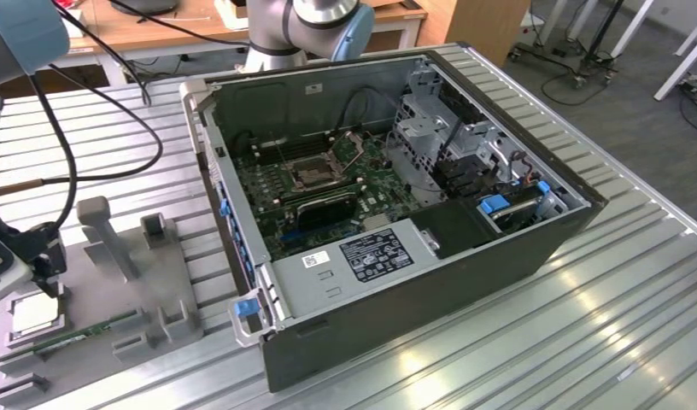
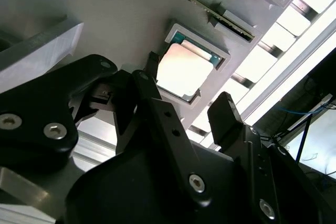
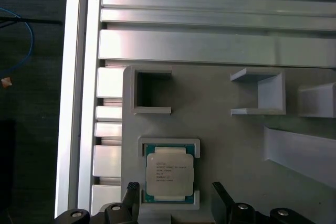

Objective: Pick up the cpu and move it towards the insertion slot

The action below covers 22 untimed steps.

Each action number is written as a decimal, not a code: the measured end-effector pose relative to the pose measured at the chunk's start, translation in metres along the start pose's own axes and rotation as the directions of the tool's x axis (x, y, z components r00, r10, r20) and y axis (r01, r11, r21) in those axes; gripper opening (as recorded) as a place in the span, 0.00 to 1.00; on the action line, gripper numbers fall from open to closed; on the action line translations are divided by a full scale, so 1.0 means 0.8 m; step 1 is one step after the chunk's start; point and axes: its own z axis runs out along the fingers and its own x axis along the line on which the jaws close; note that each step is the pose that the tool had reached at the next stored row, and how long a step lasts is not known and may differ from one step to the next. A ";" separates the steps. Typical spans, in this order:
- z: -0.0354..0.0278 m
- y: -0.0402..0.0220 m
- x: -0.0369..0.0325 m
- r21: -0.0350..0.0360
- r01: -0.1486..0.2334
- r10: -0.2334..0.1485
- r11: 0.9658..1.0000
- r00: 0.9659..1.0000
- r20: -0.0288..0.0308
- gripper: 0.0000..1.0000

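Note:
The cpu, a flat square chip with a pale metal face, lies in a square recess of the grey plastic fixture. It also appears at the exterior view's left and in the second wrist view. My gripper hovers just above it, open, with one black fingertip on each side of the chip and not touching it; the gripper is also in the exterior view and the second wrist view. The insertion slot, a metal-framed socket, sits on the motherboard inside the open computer case, well away from the gripper.
The open computer case stands in the middle of the ribbed metal table. A green memory stick lies in the grey fixture beside the cpu. Upright grey fixture posts rise near the gripper. Black cables hang across the table's left.

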 end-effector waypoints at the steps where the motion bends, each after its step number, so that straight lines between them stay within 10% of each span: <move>1: 0.0006 0.0000 0.0000 0.000 0.000 0.000 1.000 1.000 0.000 0.65; 22: 0.0079 -0.0003 0.0000 0.000 0.000 0.000 1.000 1.000 0.000 0.65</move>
